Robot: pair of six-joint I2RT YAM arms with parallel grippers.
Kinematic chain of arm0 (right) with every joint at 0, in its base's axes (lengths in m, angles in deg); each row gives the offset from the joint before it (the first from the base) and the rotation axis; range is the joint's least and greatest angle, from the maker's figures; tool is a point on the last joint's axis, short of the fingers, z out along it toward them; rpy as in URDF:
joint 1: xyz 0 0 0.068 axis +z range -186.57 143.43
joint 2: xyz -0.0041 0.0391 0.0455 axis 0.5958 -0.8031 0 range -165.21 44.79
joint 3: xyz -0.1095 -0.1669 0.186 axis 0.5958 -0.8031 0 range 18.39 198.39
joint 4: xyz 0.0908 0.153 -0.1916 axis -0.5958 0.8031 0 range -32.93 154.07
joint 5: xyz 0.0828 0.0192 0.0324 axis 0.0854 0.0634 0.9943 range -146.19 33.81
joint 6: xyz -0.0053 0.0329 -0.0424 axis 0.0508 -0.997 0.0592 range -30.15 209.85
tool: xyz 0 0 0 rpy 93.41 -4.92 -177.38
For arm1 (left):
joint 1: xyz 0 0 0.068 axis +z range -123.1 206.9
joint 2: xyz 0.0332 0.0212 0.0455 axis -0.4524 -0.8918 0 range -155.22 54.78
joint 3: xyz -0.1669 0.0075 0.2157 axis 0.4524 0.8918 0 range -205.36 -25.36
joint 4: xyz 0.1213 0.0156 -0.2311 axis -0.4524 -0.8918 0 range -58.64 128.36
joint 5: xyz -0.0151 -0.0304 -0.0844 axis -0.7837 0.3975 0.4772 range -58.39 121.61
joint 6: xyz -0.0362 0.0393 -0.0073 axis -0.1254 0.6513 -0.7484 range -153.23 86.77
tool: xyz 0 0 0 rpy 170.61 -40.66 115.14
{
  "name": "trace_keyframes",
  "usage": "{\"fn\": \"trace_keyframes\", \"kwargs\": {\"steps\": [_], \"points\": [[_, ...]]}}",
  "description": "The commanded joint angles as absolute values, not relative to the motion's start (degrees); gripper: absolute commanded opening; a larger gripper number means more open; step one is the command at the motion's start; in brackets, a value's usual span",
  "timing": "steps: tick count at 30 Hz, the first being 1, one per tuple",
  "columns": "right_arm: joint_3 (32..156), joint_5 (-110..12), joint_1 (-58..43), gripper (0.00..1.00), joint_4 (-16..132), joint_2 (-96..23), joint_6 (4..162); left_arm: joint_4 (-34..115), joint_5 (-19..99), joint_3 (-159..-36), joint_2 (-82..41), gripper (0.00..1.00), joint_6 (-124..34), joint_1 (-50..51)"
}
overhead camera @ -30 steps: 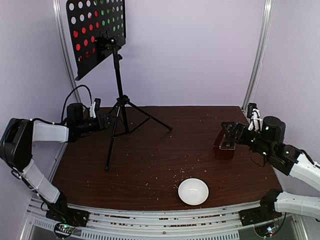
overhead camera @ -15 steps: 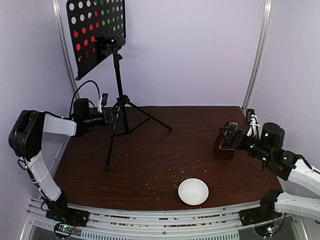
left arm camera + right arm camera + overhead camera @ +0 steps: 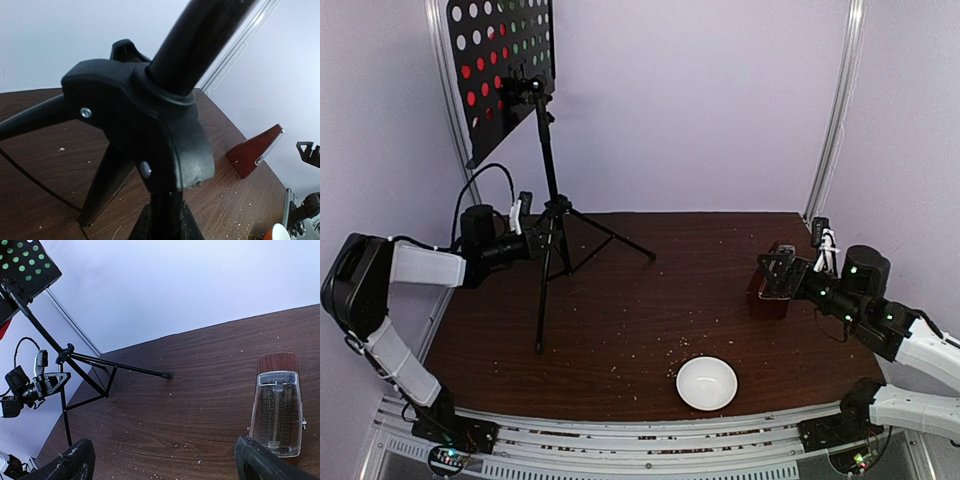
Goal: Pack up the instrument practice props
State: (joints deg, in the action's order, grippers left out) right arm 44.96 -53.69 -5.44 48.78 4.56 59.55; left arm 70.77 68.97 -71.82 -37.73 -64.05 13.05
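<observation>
The black perforated music stand (image 3: 500,70) stands on its tripod at the back left, leaning slightly. Red sheets (image 3: 470,72) and green sheets (image 3: 525,45) show through its holes. My left gripper (image 3: 542,240) is shut on the stand's pole just below the tripod hub (image 3: 145,115), and the left wrist view shows the left gripper (image 3: 165,226) with both jaws pressed on the pole. The red-brown metronome (image 3: 772,290) with its clear cover stands upright at the right. My right gripper (image 3: 167,465) is open beside the metronome (image 3: 277,410), which stands ahead of its right finger, with nothing between the jaws.
A white bowl (image 3: 707,383) sits near the front edge, right of centre. The tripod legs (image 3: 125,369) spread over the back left of the dark wooden table (image 3: 650,320), which is sprinkled with small crumbs. Metal frame posts (image 3: 835,110) rise at the back corners.
My left gripper has closed on the stand's pole. The stand has shifted and tipped a little to the left. The right gripper dropped slightly and is now still.
</observation>
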Motion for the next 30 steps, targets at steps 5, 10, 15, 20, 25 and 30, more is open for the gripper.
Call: {"fn": "trace_keyframes", "kwargs": {"steps": [5, 10, 15, 20, 25, 30], "points": [[43.25, -51.75, -5.68, 1.00, 44.56, 3.65, 57.92, 70.93, 41.70, -61.78, -21.81, 0.00, -69.60, -0.66], [42.84, -51.26, -5.63, 1.00, 43.19, 2.79, 56.59, 74.24, 25.43, -60.33, -20.76, 0.00, -75.44, -13.04], [42.79, -51.19, -5.57, 1.00, 45.24, 3.78, 56.02, 79.19, 15.56, -61.63, -24.34, 0.00, -79.05, -21.44], [41.62, -52.11, -5.63, 1.00, 45.91, 6.30, 54.82, 82.90, 12.47, -64.77, -30.06, 0.00, -81.03, -27.25], [41.29, -53.47, -5.63, 1.00, 46.77, 7.82, 54.34, 84.74, 15.06, -65.80, -32.91, 0.02, -82.39, -28.47], [43.02, -53.76, -5.63, 1.00, 48.45, 7.50, 54.61, 80.96, 15.64, -65.29, -28.21, 0.49, -76.84, -28.48]]}}
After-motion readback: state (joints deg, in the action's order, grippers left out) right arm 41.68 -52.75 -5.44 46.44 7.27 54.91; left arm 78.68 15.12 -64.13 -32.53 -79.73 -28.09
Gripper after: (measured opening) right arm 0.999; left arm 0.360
